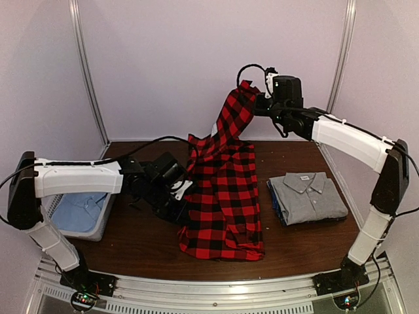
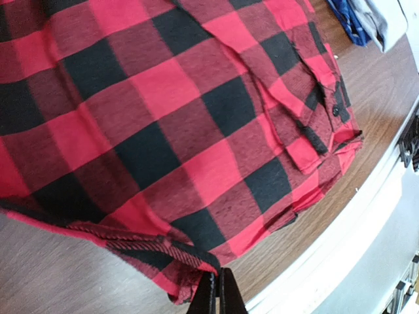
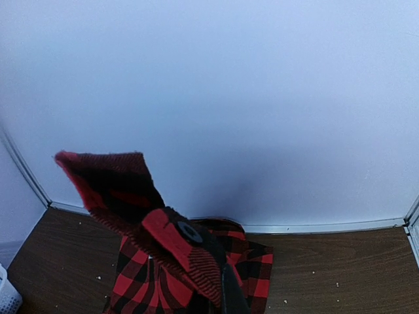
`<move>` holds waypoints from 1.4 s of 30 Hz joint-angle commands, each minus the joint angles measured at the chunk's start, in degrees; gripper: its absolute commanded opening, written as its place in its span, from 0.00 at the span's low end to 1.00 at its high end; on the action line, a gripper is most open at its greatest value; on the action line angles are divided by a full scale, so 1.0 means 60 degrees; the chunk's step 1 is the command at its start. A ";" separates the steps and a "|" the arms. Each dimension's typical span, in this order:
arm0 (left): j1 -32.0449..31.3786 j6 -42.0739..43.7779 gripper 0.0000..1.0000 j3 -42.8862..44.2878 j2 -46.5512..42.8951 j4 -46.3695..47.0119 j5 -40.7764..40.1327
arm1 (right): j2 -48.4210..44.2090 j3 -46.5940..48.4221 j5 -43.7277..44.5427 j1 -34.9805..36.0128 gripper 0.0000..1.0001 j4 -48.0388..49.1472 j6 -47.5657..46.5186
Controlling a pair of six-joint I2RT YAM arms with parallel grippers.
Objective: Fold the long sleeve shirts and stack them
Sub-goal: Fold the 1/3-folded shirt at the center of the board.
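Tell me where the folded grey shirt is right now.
In the top view, the grey shirt lies folded on the right side of the table, just right of the red-and-black flannel spread down the middle.

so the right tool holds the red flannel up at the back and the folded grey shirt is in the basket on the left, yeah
No: the folded grey shirt lies on the table, right of the red flannel, not in the basket; top external shows it. The right tool part is correct.
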 commanded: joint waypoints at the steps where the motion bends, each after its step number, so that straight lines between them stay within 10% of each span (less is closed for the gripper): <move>1: -0.0337 0.0626 0.00 0.0828 0.0628 0.0077 0.0441 | -0.0931 -0.0530 0.0249 -0.0339 0.00 0.0308 0.0105; 37: -0.0863 0.1469 0.00 0.1907 0.3118 0.0581 0.2830 | -0.2122 -0.2939 -0.1565 -0.1338 0.00 0.0161 0.1280; 42: -0.0863 0.1480 0.23 0.1989 0.3085 0.0649 0.2878 | -0.2881 -0.4400 -0.1585 -0.1337 0.00 0.0407 0.1813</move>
